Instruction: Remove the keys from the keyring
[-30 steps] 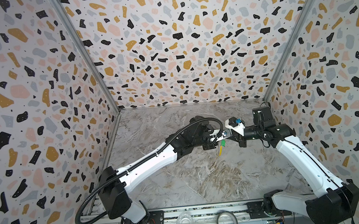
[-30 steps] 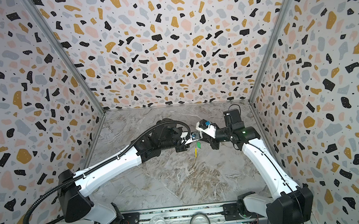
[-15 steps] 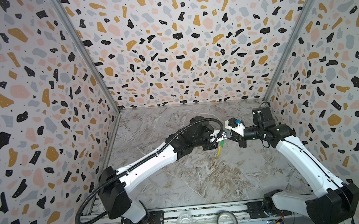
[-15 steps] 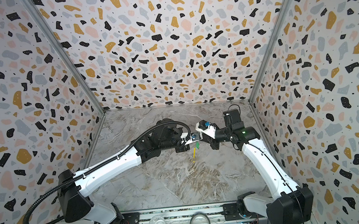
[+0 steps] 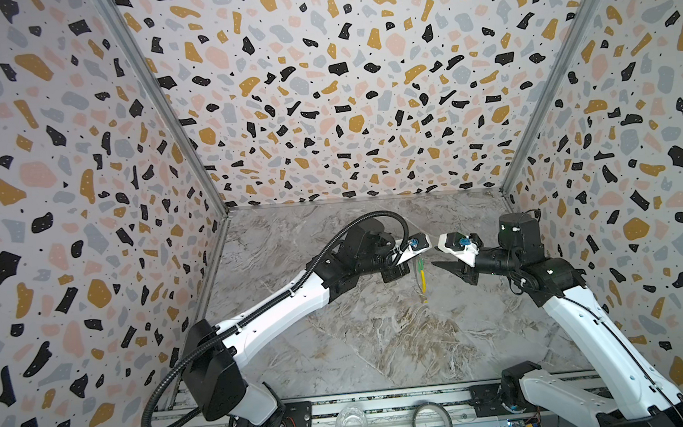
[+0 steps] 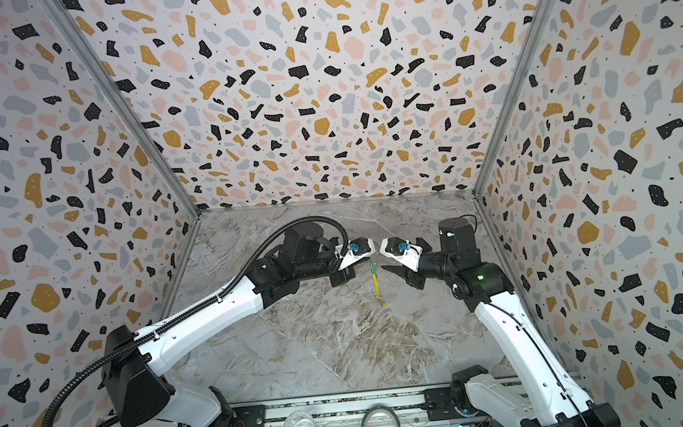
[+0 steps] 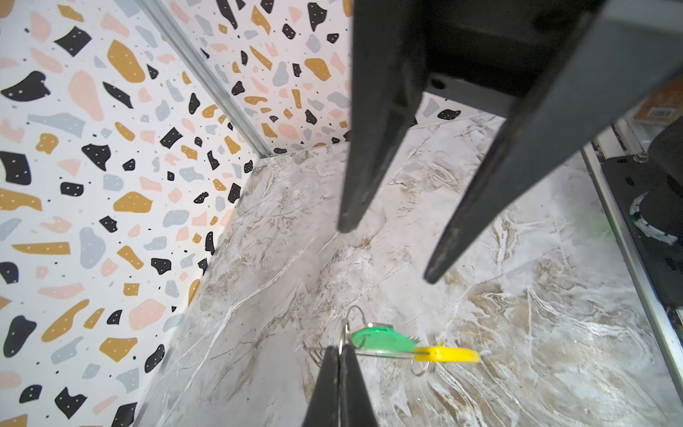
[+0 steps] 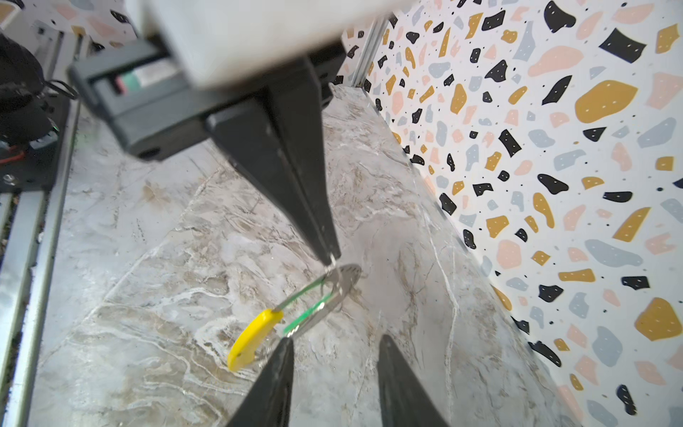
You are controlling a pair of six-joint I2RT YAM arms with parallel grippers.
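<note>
Silvery wire of the keyring (image 7: 354,307) is pinched in the fully closed left claw (image 7: 339,351), held above the table (image 5: 342,348); the keys (image 7: 384,340) dangle straight down from it. Half-open and empty, the right claw (image 8: 335,342) faces them from just beside.

— What do we have beneath everything?
— We see a flat table (image 5: 363,346) patterned like pale grey marble with brown veins, closed in by speckled terrazzo walls (image 5: 343,97) on three sides.
— And along its near edge?
— We make out a silvery metal rail (image 5: 388,399). On it sit a small clear glass dish (image 5: 351,424) and a dark thick ring (image 5: 430,405), near each other but apart.
</note>
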